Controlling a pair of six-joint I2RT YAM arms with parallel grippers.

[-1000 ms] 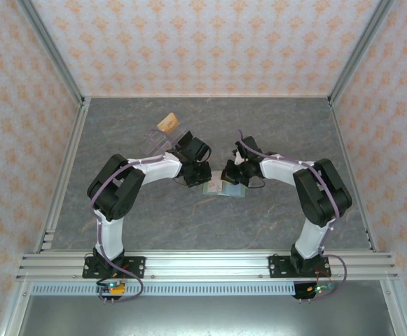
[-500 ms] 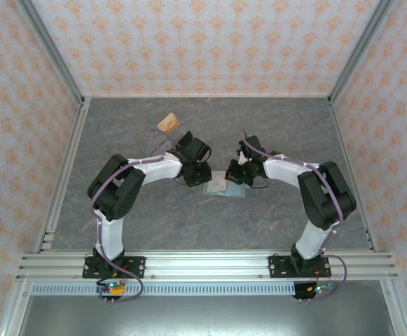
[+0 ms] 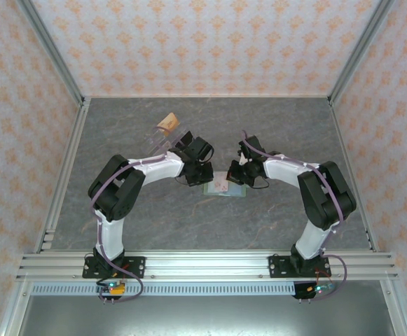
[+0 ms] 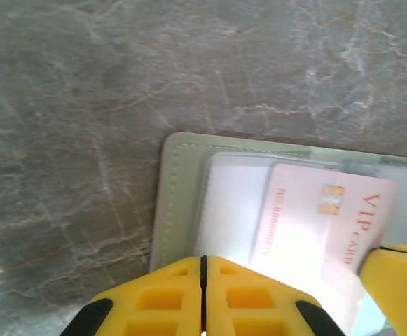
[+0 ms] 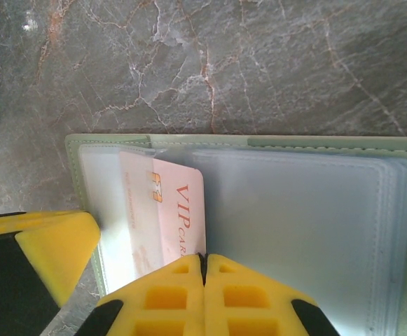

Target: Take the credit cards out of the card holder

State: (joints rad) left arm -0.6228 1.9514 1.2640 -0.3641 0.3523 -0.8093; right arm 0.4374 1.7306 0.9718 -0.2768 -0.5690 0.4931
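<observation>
You had the small sage-green fold-open card holder (image 5: pixel 287 141) lying open and flat on the grey marble table (image 3: pixel 294 133), in the middle between your two arms. Your left claw (image 4: pixel 203 260) had its yellow fingers pressed together, with nothing to be seen between them. Your right claw (image 5: pixel 203 257) was pressed together too. Both tips sat down low at the pink plastic VIP card (image 5: pixel 178 210), one on each side of it.

So the opening part looked done. The pink card seemed to poke partway out of its clear pocket, but it lay on the holder and was not out on the table yet. Pulling it free was left to do. I could not tell if the other clear pockets held more cards.
</observation>
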